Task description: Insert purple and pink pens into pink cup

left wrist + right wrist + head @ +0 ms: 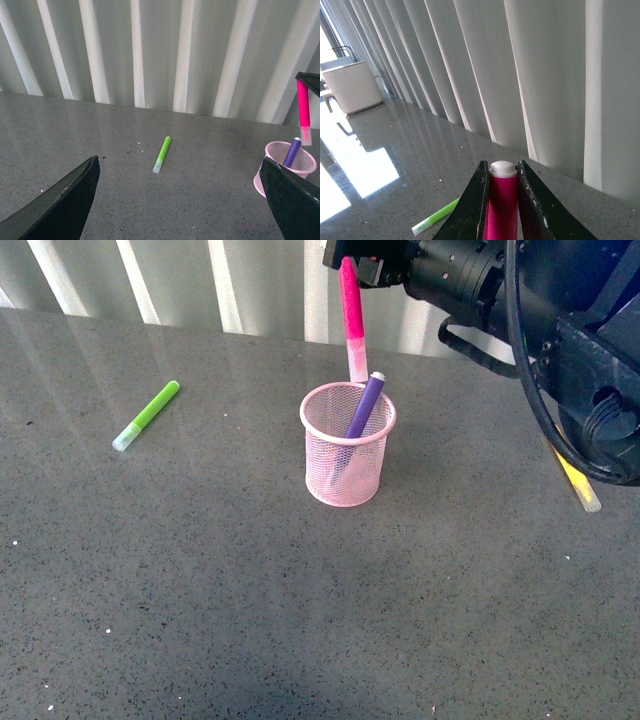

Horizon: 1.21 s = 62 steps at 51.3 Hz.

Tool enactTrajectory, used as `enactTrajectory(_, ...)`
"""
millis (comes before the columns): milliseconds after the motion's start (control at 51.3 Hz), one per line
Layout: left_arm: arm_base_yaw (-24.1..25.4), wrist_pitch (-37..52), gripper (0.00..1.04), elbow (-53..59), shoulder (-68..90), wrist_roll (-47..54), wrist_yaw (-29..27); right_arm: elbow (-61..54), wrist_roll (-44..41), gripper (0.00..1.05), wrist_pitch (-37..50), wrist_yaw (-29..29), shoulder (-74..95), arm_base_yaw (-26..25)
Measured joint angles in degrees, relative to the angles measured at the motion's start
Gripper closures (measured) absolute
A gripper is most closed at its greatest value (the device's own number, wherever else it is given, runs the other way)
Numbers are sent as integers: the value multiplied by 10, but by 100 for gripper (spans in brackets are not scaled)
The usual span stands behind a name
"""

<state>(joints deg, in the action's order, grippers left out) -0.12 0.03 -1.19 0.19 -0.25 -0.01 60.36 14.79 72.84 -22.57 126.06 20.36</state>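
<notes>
The pink cup [347, 445] stands upright mid-table, with the purple pen [365, 406] leaning inside it. My right gripper [352, 262] is shut on the pink pen [352, 315] and holds it upright, pale cap down, just above the cup's far rim. In the right wrist view the pink pen [502, 200] sits between the shut fingers [472, 205]. In the left wrist view the cup [290, 167], purple pen [293, 152] and pink pen [303, 110] show at the right. My left gripper [180, 200] is open and empty, well to the left of the cup.
A lime-green marker [146, 416] lies on the grey table [300, 590] at the left; it also shows in the left wrist view [162, 154] and the right wrist view [435, 217]. A yellow marker [578, 483] lies at the right, partly behind my right arm. White slatted wall behind.
</notes>
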Motion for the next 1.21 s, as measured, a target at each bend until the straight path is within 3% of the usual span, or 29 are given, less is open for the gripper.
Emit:
enactTrajectory(487,0,0,7,0,0,0,0,48,0,93,-6,3,62,15)
enactTrajectory(838,0,0,7,0,0,0,0,48,0,37,-12,-3,65,17)
enactTrajectory(994,0,0,7,0,0,0,0,41,0,7,-12,2,52,9)
enactTrajectory(1209,0,0,7,0,0,0,0,-22,-15,7,-31,66,-73,-25)
